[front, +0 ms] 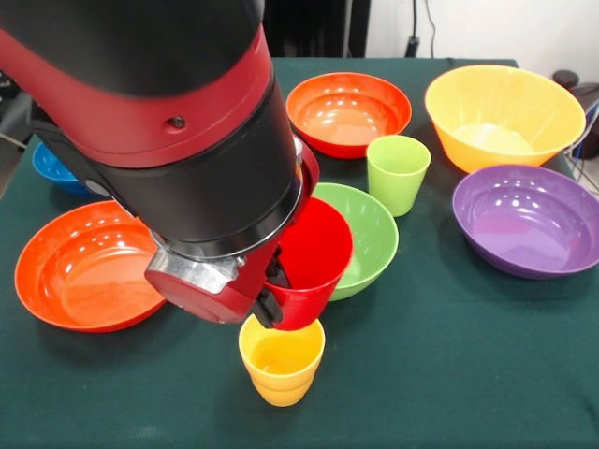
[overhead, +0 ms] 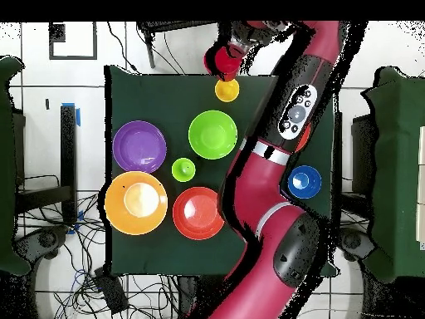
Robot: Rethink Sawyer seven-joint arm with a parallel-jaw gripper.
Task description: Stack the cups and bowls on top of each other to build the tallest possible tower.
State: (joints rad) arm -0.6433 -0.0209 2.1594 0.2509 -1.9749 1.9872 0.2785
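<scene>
My gripper (front: 270,297) is shut on the red cup (front: 314,254), with one dark finger inside its rim. The cup is tilted and its base hangs just above the mouth of the yellow cup (front: 281,360), which stands upright near the table's front edge. In the overhead view the red cup (overhead: 220,60) sits at the gripper (overhead: 235,48), just beyond the yellow cup (overhead: 227,89). The light green cup (front: 398,173) stands alone behind the light green bowl (front: 372,236). No tower stands on the table.
Single bowls lie about the green cloth: a red-orange bowl (front: 80,267) at left, another (front: 348,112) at the back, a large orange bowl (front: 505,117), a purple bowl (front: 529,220) and a blue bowl (front: 49,168), partly behind my arm.
</scene>
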